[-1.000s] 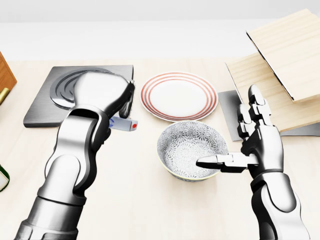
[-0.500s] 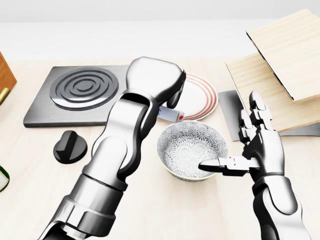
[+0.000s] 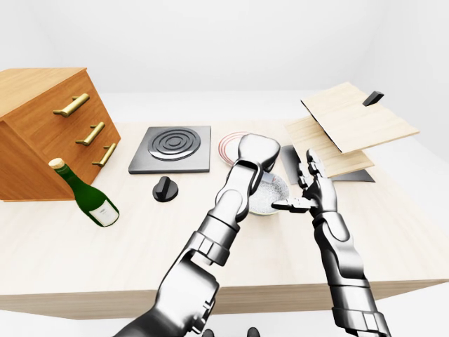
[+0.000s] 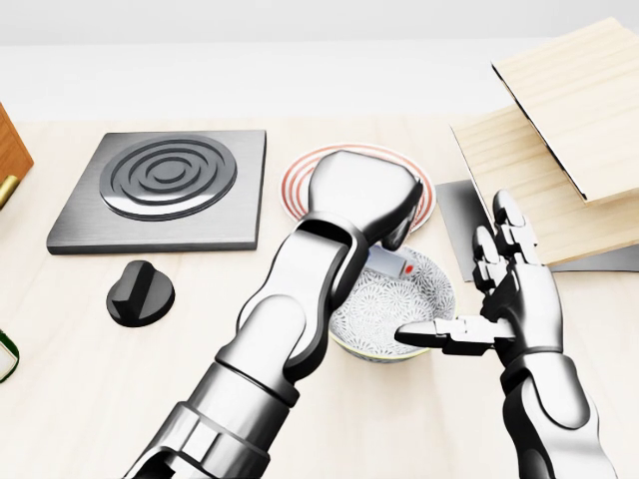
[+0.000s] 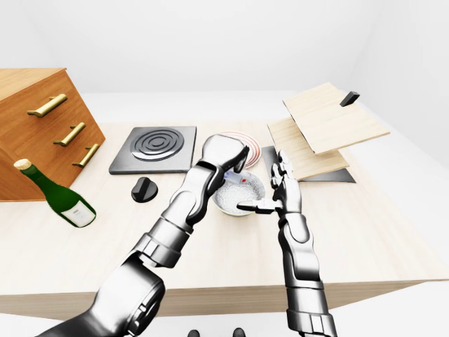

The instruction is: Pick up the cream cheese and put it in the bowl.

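Table: a pale wooden top is carrying every item listed below.
Drawer cabinet: it is standing at the left of the left-eye view, showing three brass handles.
Wooden boards: two light panels are lying stacked and tilted at the upper right of the head view.
Hotplate: the dark square slab with concentric rings is sitting left of the plate.
Wine bottle: the green bottle is standing beside the cabinet, cork end up.
Plate: the red-rimmed white plate is lying just above the bowl, partly covered by the left hand.
Bowl: the patterned bowl is sitting between both hands.
Left hand: it is hovering over the bowl's upper-left rim, fingers curled around the cream cheese.
Right hand: it is standing just right of the bowl, fingers spread upward and thumb pointing over the rim, gripping nothing.
Knob: the black knob is resting below the hotplate.
Cream cheese: the small pack is protruding from the left hand, above the bowl's interior.
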